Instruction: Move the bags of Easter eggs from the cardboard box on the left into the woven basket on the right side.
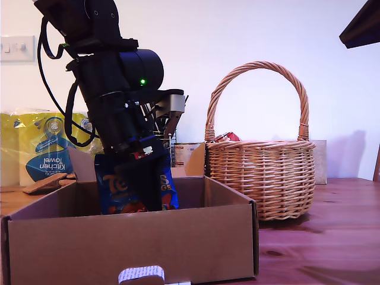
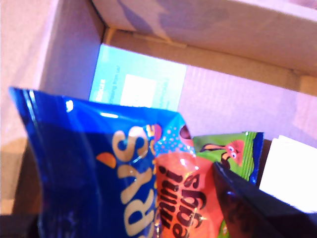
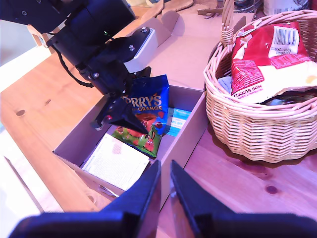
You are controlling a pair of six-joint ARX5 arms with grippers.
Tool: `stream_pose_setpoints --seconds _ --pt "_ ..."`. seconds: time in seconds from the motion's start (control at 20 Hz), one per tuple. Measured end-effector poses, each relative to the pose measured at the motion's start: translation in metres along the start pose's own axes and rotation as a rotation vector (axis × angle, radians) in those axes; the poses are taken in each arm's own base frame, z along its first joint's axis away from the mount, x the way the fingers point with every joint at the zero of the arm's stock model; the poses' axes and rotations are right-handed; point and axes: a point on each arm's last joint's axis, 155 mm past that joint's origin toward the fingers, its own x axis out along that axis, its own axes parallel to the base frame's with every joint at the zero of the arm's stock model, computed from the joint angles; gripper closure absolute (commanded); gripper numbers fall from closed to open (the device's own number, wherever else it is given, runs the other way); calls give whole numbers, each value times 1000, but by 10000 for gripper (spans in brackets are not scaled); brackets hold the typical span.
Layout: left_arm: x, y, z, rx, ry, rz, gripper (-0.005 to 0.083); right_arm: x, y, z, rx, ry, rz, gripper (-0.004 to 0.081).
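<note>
Over the cardboard box [image 1: 136,237] at the exterior view's left, my first end effector [image 1: 139,155] is pinching the blue bag [image 1: 135,184] well below its top edge; bag hangs upright, lower part below the box wall, so I can't tell whether it's clear of the floor.

Done so far: a red bag [image 3: 270,52] lies in the woven basket [image 1: 261,175], on the table [image 1: 332,237] at the exterior view's right. Something else sits under it, can't identify.

Left, by my read:
- blue bag: gripped, not yet transferred
- green bag [image 3: 139,139]: on the box floor beneath the blue one
- an orange wrapper [image 2: 181,203] shows beside the blue bag in the first wrist view; can't tell whether it's a separate bag or part of the blue bag's print
- white paper sheet [image 3: 119,161] and teal card [image 3: 178,121] in the box look like non-candy, likely stay

My second end effector [image 3: 165,186] hovers high at the exterior view's far right, beyond the basket, fingers pressed nearly together, only a narrow slit, holding nothing.

Estimate: roughly a third to half through. Next is lift and carry across to the basket, clearing its arched handle [image 1: 256,74].
</note>
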Motion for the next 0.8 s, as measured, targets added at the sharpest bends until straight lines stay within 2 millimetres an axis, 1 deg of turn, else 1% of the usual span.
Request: stream_pose_setpoints --seconds 0.05,0.1,0.15,0.3,0.6,0.7,0.8 --pt "0 -1 -1 -1 2 -4 701 0 0 0 0 0 0 717" --pt "0 -1 -1 -1 4 -4 771 0 0 0 0 0 0 716" --pt "0 0 -1 0 5 0 799 0 0 0 0 0 0 716" --pt "-1 -1 -2 -1 11 -3 797 0 0 0 0 0 0 716" --pt "-10 -2 -4 -4 58 -6 797 0 0 0 0 0 0 716" --pt "-19 -2 0 -4 60 -4 797 0 0 0 0 0 0 717" --pt "-36 1 12 6 13 24 797 0 0 0 0 0 0 716"
